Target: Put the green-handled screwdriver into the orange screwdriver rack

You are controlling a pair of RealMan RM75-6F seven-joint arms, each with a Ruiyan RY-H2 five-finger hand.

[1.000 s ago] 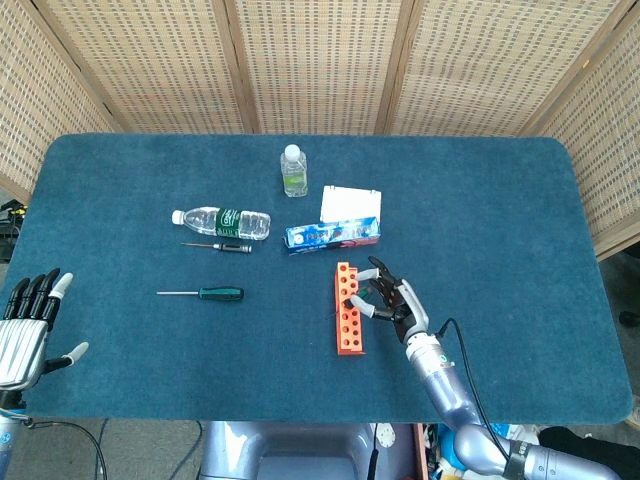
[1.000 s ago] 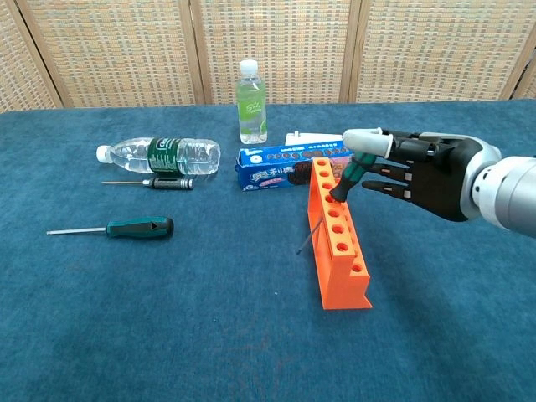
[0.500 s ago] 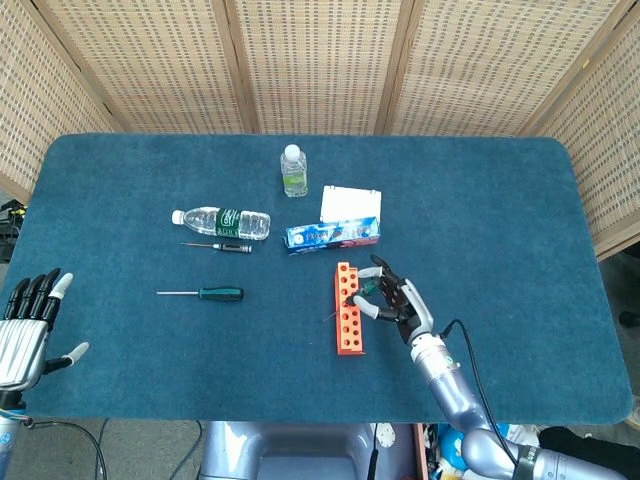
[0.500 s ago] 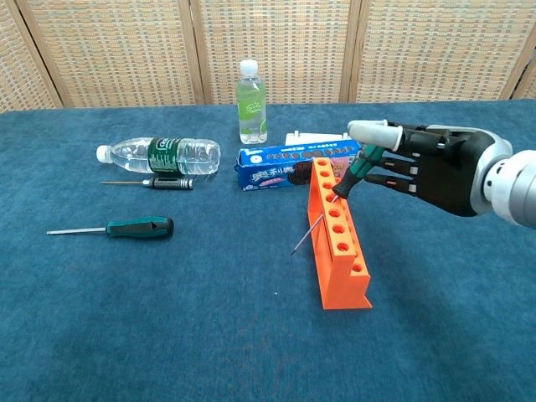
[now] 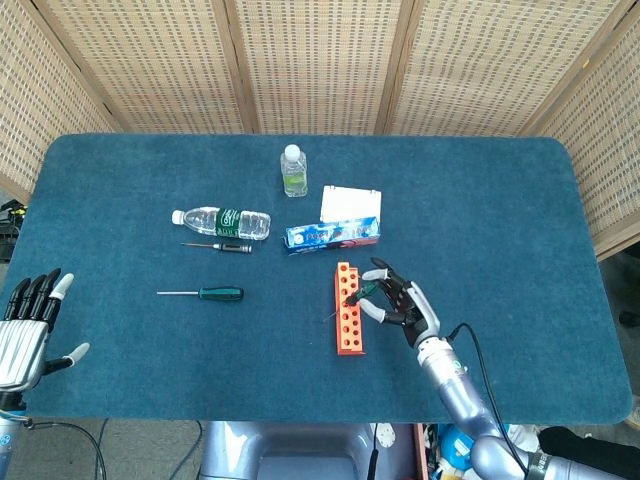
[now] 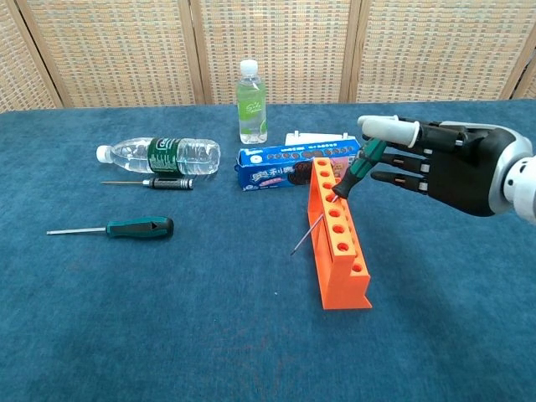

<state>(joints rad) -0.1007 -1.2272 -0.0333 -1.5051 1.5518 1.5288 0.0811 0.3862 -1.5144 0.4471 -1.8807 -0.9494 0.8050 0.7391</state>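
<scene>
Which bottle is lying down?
The clear bottle with the dark green label, left of the blue box. The green bottle behind it stands up.

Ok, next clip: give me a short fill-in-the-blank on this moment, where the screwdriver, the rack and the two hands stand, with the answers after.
1. The green-handled screwdriver leans tilted in the orange screwdriver rack, its handle by the ____ hand.
2. Its metal shaft pokes out of the rack's side, slanting ____ toward the table.
3. The left hand holds ____.
4. The second green screwdriver lies flat on the table, ____ from the rack.

Missing words: right; down; nothing; apart
</scene>
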